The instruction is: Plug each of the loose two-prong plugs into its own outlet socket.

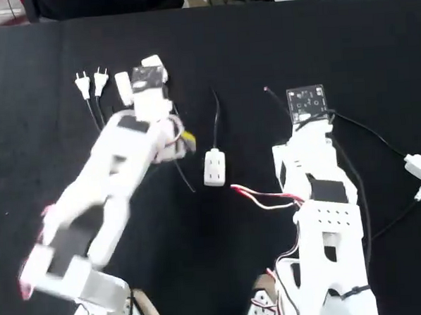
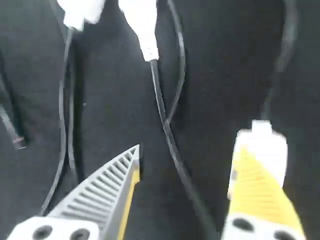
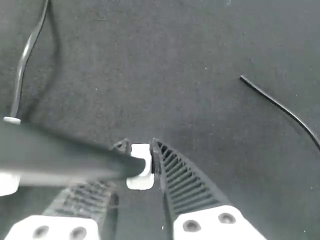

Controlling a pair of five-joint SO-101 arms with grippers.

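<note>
Black cloth worktop [image 1: 261,42], two white arms side by side.
Left tool [image 2: 197,142] is released, jaws wide, well to the right of two white two-prong plugs [image 1: 84,82] far left. Right tool [image 3: 140,148] is grasping a small white piece [image 3: 140,170]. A white outlet socket [image 1: 213,166] lies mid-worktop.

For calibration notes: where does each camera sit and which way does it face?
High: above the table, looking down on both arms.
Left wrist: on its arm, facing the table past the open left gripper.
Right wrist: on its arm, facing the table; right gripper clamps a white piece.
Shared: high and left wrist show the mid-worktop outlet socket.
</note>
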